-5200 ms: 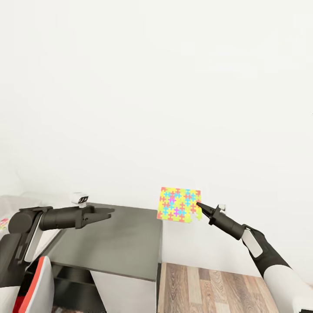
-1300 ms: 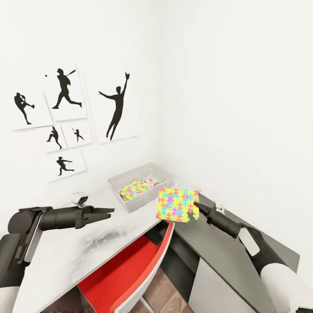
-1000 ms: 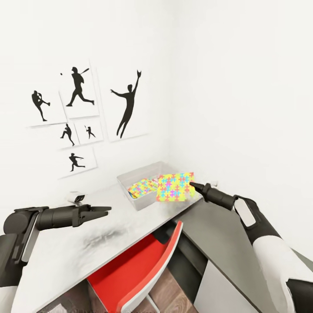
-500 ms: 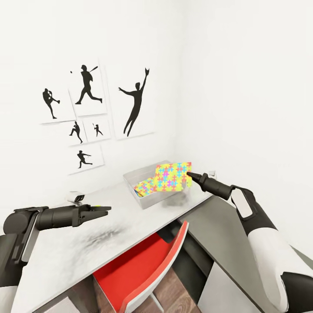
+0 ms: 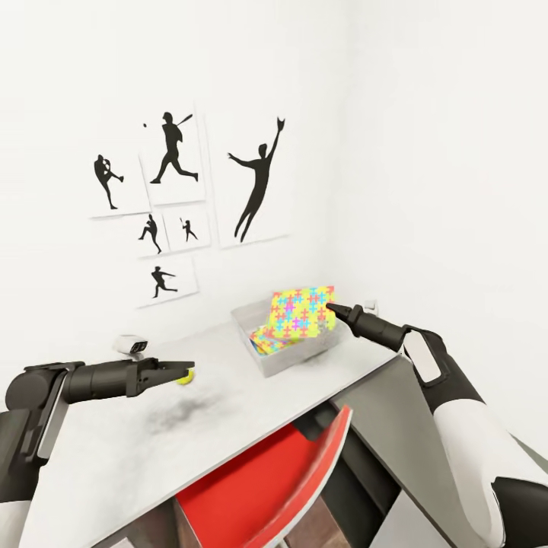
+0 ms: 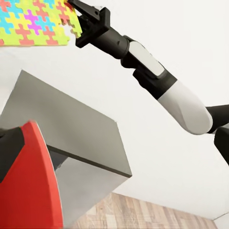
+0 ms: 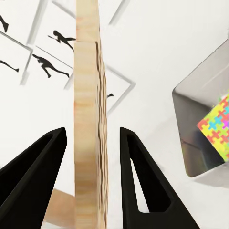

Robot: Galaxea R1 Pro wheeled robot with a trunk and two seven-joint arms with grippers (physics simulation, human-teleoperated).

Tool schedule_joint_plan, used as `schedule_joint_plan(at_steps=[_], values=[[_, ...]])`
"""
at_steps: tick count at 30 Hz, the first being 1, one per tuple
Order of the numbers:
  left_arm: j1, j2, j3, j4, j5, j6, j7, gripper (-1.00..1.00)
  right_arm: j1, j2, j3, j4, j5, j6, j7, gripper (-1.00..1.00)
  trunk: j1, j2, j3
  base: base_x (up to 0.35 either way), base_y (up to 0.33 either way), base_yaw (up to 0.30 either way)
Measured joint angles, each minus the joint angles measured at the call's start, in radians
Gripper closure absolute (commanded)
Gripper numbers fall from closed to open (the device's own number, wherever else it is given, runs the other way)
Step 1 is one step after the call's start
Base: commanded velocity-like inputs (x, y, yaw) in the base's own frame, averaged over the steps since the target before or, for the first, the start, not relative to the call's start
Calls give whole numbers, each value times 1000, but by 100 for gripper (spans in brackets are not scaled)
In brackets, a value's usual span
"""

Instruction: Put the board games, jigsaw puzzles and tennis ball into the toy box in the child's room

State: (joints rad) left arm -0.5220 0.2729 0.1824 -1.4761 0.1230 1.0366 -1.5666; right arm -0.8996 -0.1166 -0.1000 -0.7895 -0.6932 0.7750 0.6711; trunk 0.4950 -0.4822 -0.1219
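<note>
While the right gripper holds the puzzle by its edge, the board stands upright in the air just above the toy box, over the box's far right part. In the right wrist view the puzzle is seen edge-on as a pale wooden slab between the two dark fingers. A small gap shows on each side of it there, so from that picture alone I cannot tell if the pads touch it. In the left wrist view the right gripper meets the corner of the puzzle, so it looks gripped.

The toy box is a grey tray on the table, near the corner of the two white walls. Inside it lies another puzzle of the same bright colours, also seen in the right wrist view.

The left gripper is stretched out level above the table, well apart from the box, and its fingers look close together with nothing between them. Just beyond its tip a yellow-green ball lies on the table.

A red chair stands under the table edge. Black pictures of ball players hang on the wall. Next to the table on the right is a grey cabinet.
</note>
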Motion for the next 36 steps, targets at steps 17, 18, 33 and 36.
schedule_joint_plan(at_steps=[17,18,33,36], values=[[0,0,35,1,-1,0,0,-100,0,-2,-5,2,-12,0,7,100,0,0,-1,254,-3,192],[0,0,35,1,-1,0,0,-100,1,-2,-5,2,-12,-2,9,100,0,0,-1,148,-4,5],[0,-2,34,1,-1,0,0,-100,9,-2,-5,5,-11,-21,5,100,0,0,-1,120,-5,1],[0,-1,34,1,-1,0,0,-100,9,-2,-5,5,-11,-22,5,100,0,0,-1,134,0,0]])
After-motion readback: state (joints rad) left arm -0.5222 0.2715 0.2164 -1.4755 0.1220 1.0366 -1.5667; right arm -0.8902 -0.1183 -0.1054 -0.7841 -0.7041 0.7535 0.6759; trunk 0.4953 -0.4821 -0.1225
